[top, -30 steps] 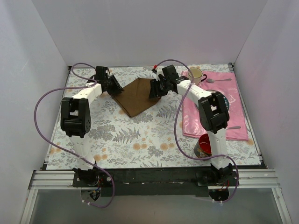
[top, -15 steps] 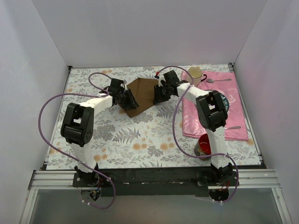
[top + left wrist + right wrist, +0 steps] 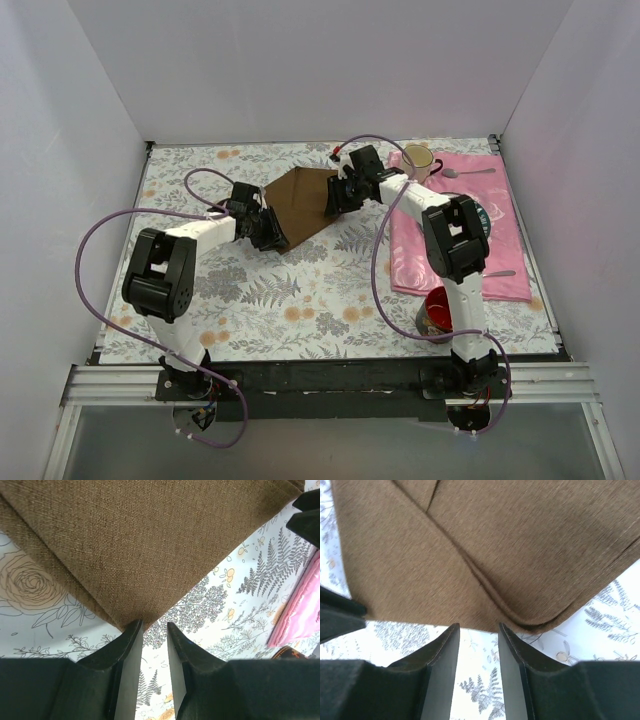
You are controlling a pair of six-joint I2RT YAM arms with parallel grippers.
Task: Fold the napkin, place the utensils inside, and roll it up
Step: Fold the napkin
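The brown napkin [image 3: 300,205] lies folded on the floral tablecloth at the back middle. Its layered corner [image 3: 150,545] ends just beyond my left gripper [image 3: 154,626], which stands open by a narrow gap over bare tablecloth; one fingertip [image 3: 136,628] meets the cloth's edge. From above, the left gripper [image 3: 272,232] is at the napkin's near-left side and the right gripper [image 3: 335,195] at its right side. The right gripper [image 3: 477,627] is open and empty, just short of the napkin's straight edge [image 3: 495,545], where a folded flap shows. The utensils are on the pink placemat.
A pink placemat [image 3: 510,240] lies at the right with a mug [image 3: 418,158], a silver spoon [image 3: 470,172], a silver fork [image 3: 500,272] and a plate [image 3: 492,213] partly hidden behind the right arm. A red cup [image 3: 436,310] stands near the right arm's base.
The left gripper swept from the napkin's far-left corner across it and now sits at its near-left edge, leaving the napkin about the same size. The right gripper shifted only a little.
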